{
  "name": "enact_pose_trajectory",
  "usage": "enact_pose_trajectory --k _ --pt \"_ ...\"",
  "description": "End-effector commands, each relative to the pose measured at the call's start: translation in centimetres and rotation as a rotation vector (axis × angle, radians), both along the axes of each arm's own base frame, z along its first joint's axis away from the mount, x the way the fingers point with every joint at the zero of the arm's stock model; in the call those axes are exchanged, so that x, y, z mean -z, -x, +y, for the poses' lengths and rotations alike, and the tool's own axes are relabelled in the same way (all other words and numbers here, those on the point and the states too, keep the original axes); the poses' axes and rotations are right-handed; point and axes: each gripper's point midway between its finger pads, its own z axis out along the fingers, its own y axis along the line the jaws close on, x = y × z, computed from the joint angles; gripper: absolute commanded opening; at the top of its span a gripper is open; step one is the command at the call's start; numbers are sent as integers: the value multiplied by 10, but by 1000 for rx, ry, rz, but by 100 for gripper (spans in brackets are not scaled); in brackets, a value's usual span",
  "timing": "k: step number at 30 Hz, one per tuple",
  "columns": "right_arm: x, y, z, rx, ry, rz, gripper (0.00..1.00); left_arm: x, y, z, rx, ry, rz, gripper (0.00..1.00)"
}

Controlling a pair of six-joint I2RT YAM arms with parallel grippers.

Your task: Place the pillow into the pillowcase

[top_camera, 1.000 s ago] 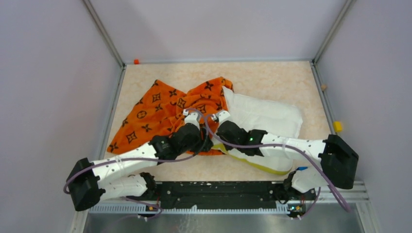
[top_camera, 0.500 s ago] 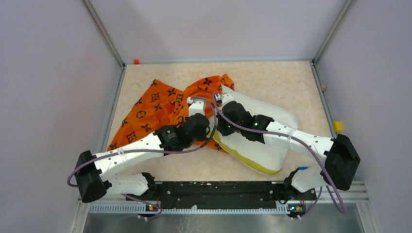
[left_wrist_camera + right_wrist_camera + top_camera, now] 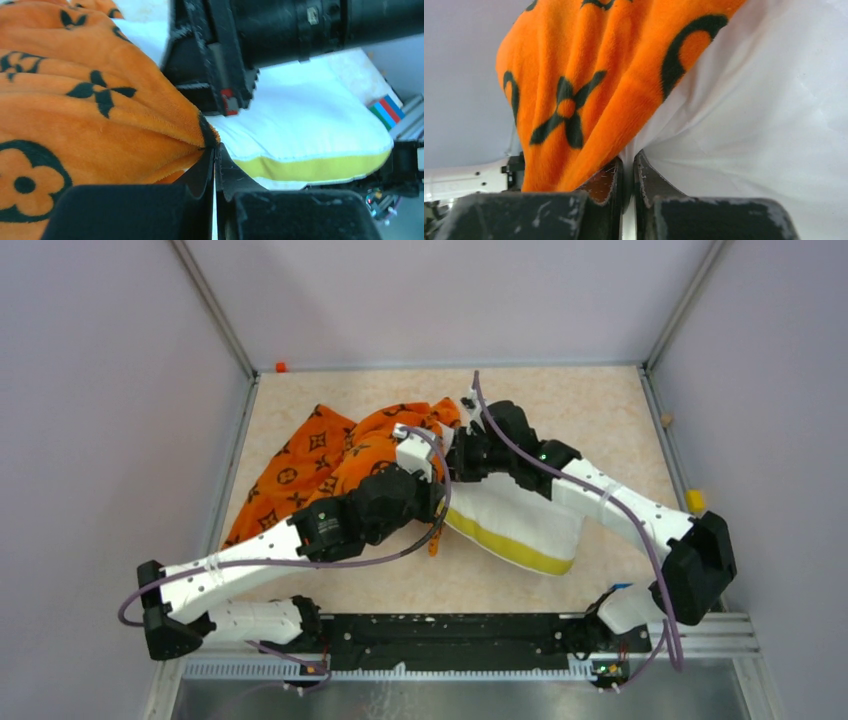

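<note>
- Both arms rose from their bases at the near edge of the table (image 3: 400, 585) and reached inward, meeting over the middle of the cloth.
- The left arm stretched low and long from the near-left corner, slanting up to the right, with its wrist over the near edge of the orange fabric.
- The left gripper (image 3: 418, 452) had its jaws pressed together, pinching a gathered edge of the pillowcase (image 3: 310, 455). The left wrist view showed the left gripper (image 3: 214, 150) with orange pile bunched into the tips.
- The right arm climbed from the near-right corner, bent at its elbow and ran back towards the centre across the pillow (image 3: 520, 525).
- The right gripper (image 3: 458, 438) sat just beside the left one. In its own camera the right gripper (image 3: 628, 161) was clamped, with barely a slit between the fingers, on the white cloth of the pillow's corner where that met the orange pillowcase.
- The pillow lay on the table right of centre, tilted, its yellow trim facing the near side and its far-left corner up against the pillowcase by both grippers.
- In the left wrist view the pillow (image 3: 310, 110) showed beyond the pinch, under the black body of the right arm.
- The pillowcase (image 3: 75, 115) spread rumpled to the left and far side, most of it flat on the table.
</note>
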Motion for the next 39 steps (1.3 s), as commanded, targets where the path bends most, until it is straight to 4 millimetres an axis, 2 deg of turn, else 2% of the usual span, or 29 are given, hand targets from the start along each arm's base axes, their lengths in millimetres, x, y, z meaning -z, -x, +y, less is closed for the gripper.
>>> enact_pose_trajectory --k 1,4,6,7,11,14,17,22,25,28,31,32,33,34,35,36,39 --pt "-98 1 27 -68 -264 -118 7 -73 -23 1 -88 180 -77 0" --pt "-113 -1 7 -20 -194 -197 53 -89 -32 1 -102 184 -61 0" --pt "-122 -7 -14 45 -113 -265 73 -96 -38 -1 -110 187 -48 0" --pt "-128 -8 -25 68 -76 -300 76 -100 -39 -3 -109 191 -42 0" --pt "-158 5 -65 90 22 -447 84 -118 -47 -14 -89 214 -41 0" --pt "-154 20 -100 105 147 -506 87 -123 -54 -20 -77 219 -33 0" --pt "-129 34 -123 92 252 -494 87 -125 -61 -23 -72 224 -30 0" --pt "-72 66 -127 21 396 -452 88 -128 -71 -23 -71 236 -22 0" --pt "-42 69 -132 36 535 -438 88 -128 -72 -24 -63 233 -19 0" --pt "-18 59 -137 68 641 -437 88 -129 -72 -23 -58 234 -22 0" --pt "-6 42 -147 150 753 -459 81 -134 -69 -19 -55 238 -34 0" --pt "-10 36 -149 180 772 -475 71 -136 -69 -18 -56 238 -40 0" --pt "-16 32 -147 200 775 -485 57 -138 -69 -16 -54 234 -45 0" --pt "-25 29 -143 204 766 -500 35 -141 -69 -15 -52 232 -51 0" --pt "-34 27 -138 200 751 -510 9 -144 -68 -15 -46 226 -57 0" --pt "-49 26 -131 194 716 -525 0 -147 -68 -16 -37 218 -69 0" --pt "-104 38 -97 83 524 -545 0 -161 -68 -19 -3 202 -97 0"
